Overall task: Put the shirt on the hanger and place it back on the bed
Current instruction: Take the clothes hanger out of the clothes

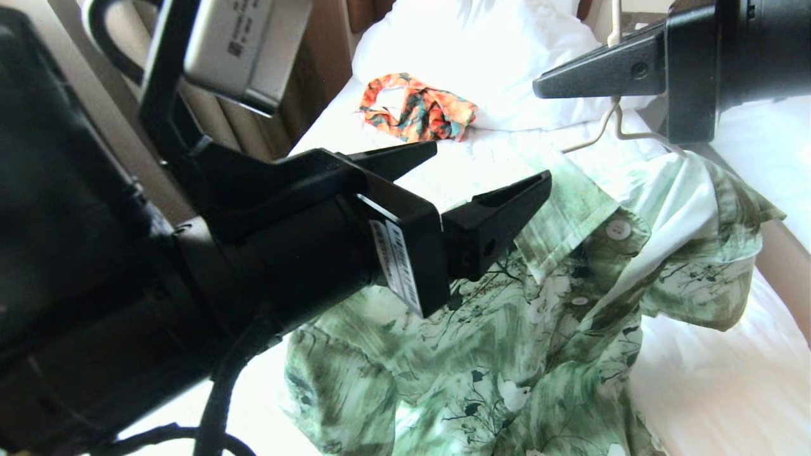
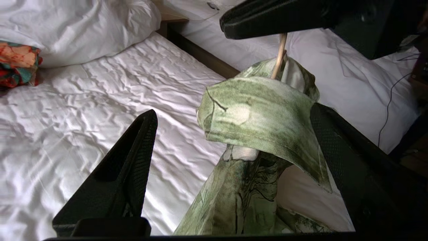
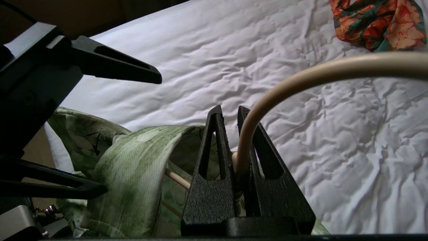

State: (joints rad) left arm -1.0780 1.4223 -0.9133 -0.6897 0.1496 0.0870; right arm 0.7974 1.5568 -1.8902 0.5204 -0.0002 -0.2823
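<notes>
The right hand (image 3: 234,115) is clamped tight on the neck of the hanger (image 3: 321,72), just below its hook, and holds it up over the bed (image 1: 697,392), at the far right of the head view. The shirt (image 1: 507,354) hangs from the hanger, its collar up near the wire and its body draping down toward the near side of the white sheet. The left hand (image 1: 488,171) stands wide open just left of the collar, gripping nothing; in its own wrist view the collar fold sits between its spread fingers (image 2: 133,157) without being pinched. Judging from this, the shirt is on the hanger and what remains is checking the fit and setting it down. To do that well, the left hand is best kept open and drawn clear to the left so no finger snags the collar or drags a shoulder off the wire. The right hand should keep the hanger level while lowering, letting the hem meet the sheet first and the rest lay flat, and release only once the wire rests on the bed. The orange patterned garment (image 1: 418,107) lies far off by the pillow (image 1: 481,57), well apart.
</notes>
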